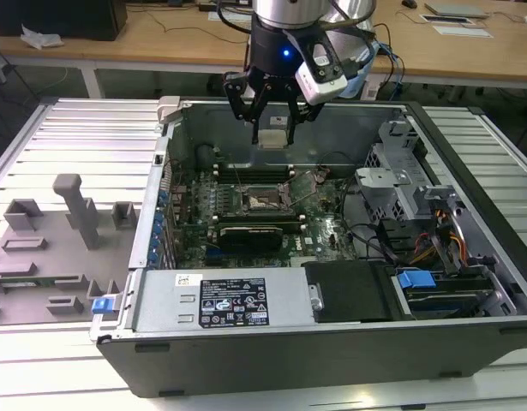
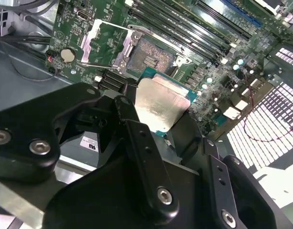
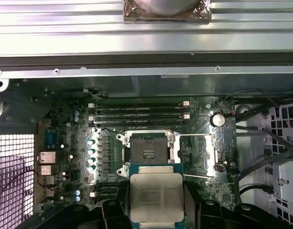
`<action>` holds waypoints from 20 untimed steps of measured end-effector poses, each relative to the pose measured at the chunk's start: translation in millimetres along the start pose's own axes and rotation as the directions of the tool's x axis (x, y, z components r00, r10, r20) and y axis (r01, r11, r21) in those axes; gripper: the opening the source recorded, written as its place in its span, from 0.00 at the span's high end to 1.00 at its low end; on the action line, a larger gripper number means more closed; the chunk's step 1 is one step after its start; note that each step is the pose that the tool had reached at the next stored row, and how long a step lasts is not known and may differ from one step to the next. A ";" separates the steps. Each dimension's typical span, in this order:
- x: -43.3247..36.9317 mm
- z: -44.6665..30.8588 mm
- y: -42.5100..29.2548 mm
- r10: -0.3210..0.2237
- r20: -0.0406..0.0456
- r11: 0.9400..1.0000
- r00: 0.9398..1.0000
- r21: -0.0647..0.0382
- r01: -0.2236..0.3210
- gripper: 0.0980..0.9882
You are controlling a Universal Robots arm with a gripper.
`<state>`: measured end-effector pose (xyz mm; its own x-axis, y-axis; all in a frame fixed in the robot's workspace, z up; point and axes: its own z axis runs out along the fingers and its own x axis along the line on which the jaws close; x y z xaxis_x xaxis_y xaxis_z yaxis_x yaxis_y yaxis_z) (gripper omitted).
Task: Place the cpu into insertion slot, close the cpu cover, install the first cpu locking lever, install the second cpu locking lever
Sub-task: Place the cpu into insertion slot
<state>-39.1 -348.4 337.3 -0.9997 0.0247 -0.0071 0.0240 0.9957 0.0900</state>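
The cpu is gripped by the jaws and held above the open computer case, while the insertion slot beneath is left empty and the cpu cover swung open beside it, so all four steps are judged unfinished.

- I see the cpu in the claw, over the circuit board, apart from the insertion slot.
- The cpu cover lies open just beside it.

Nothing is legible: neither the black label at the near edge of the case nor the print on the cpu.
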 end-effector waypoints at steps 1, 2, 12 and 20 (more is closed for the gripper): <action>0.1 5.4 -0.3 0.000 0.000 1.000 1.000 0.000 0.000 0.50; 0.1 9.3 -0.6 0.000 0.000 1.000 1.000 0.000 0.000 0.50; 0.2 30.1 -2.3 0.120 0.011 0.993 0.993 0.000 -0.120 0.50; 0.3 33.3 -2.6 0.277 0.025 0.961 0.960 -0.001 -0.277 0.50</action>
<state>-39.1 -348.0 303.9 -0.9532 0.3021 -0.0072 0.3003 0.9496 0.0899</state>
